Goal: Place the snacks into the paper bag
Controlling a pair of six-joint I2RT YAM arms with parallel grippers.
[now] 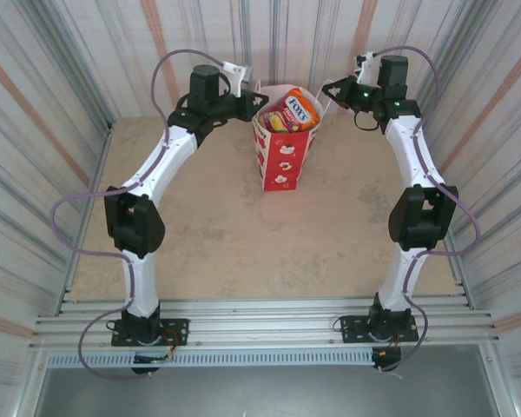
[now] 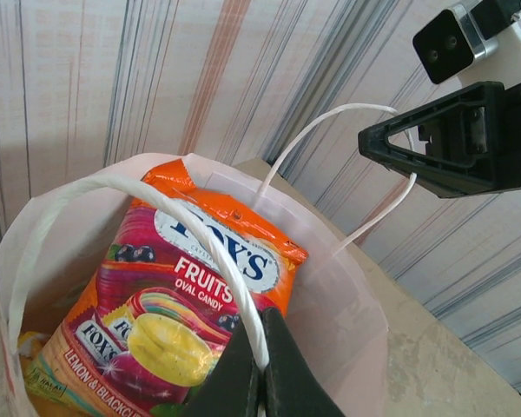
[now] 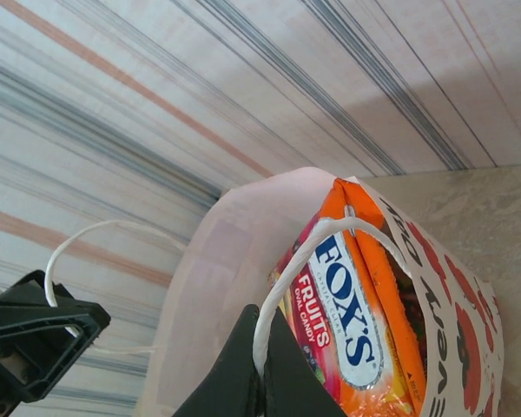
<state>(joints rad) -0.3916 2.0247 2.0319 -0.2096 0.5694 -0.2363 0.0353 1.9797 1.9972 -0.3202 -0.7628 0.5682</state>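
The left gripper [image 2: 260, 356] and right gripper [image 3: 260, 365] each pinch a cord handle [image 2: 200, 225], at 9 and 3 o'clock of the paper bag [image 1: 282, 165]. It looks best to lift both together, slowly, so the snacks [image 2: 191, 287] do not tip out.

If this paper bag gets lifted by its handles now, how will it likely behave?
The paper bag probably sags: its thin walls bow around the FOX'S packet. The cord handles look floppy, so it may swing. Likely light: that plump packet and other snacks fill much of it.
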